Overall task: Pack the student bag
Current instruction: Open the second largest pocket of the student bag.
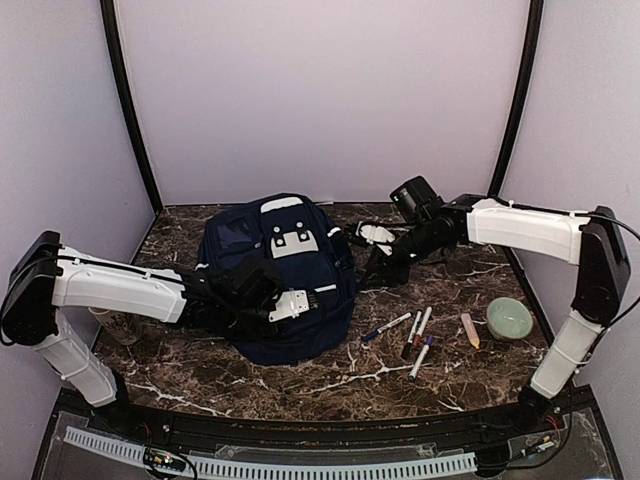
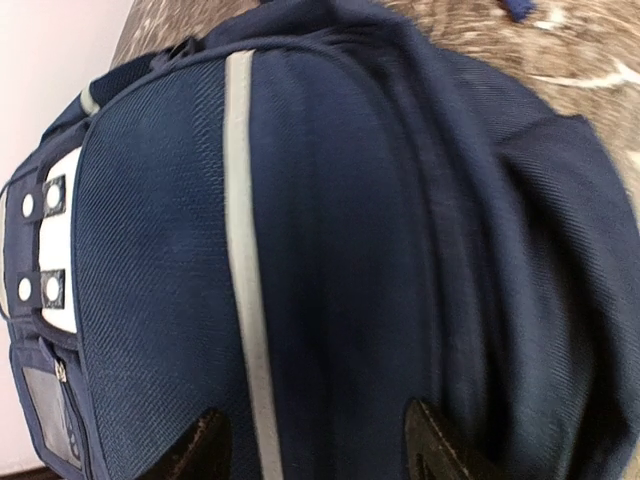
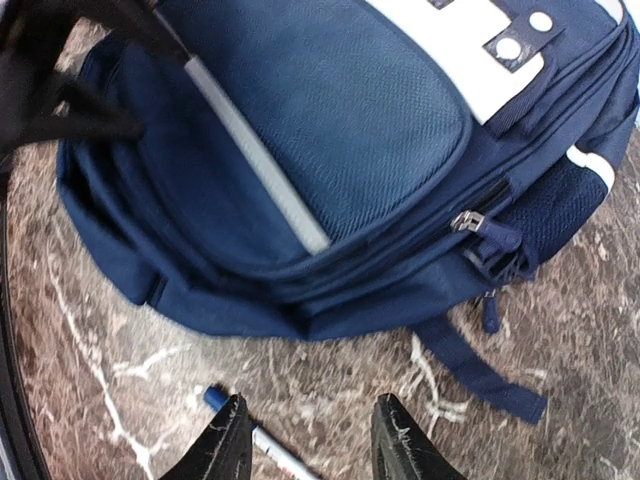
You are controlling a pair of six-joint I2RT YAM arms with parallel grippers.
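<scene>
- Dark marble table (image 1: 300,385), veined white; markers (image 1: 415,335) and a pale green bowl (image 1: 509,318) lie to the right.
- Left gripper (image 2: 320,450): released, jaws spread over the bag's front.
- Student bag (image 1: 235,245) lies flat, left of centre.
- Right gripper (image 3: 310,440): jaws parted, empty, above marble just beside the bag.
- Pale lilac walls (image 1: 320,90) and black corner posts (image 1: 130,110) behind.

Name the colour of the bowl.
The bowl is pale green, best seen in the top view.

Markers (image 1: 408,336) just right of student bag (image 1: 240,245)
</scene>
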